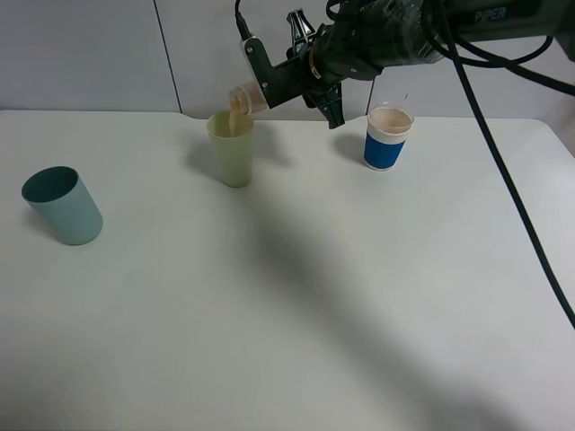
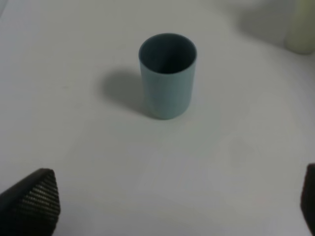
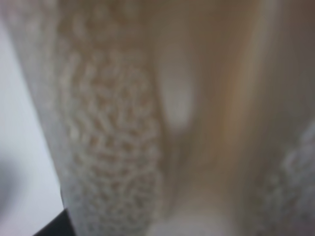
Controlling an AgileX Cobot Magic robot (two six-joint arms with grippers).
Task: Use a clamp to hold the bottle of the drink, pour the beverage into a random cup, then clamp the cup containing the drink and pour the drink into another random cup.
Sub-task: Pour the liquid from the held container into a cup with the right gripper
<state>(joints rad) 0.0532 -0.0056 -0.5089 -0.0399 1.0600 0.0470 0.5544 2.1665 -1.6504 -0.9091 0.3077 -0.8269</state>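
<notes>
While the right gripper (image 1: 302, 78) holds the bottle (image 1: 241, 97) tipped over the tumbler's (image 1: 234, 157) rim, open table (image 1: 314, 296) lies around.

We logged the right arm (image 1: 404, 36) as glossy black with chunky rounded links and white "PIPER" lettering (image 1: 485, 13) on top. Black cables (image 1: 508, 182) looped round it, one long and thin. The right claw (image 1: 260, 85) was black with one pale grey finger plate. Of the left claw (image 2: 172, 206) we saw only two black fingertips (image 2: 34, 204) with a knurled mesh texture.
</notes>
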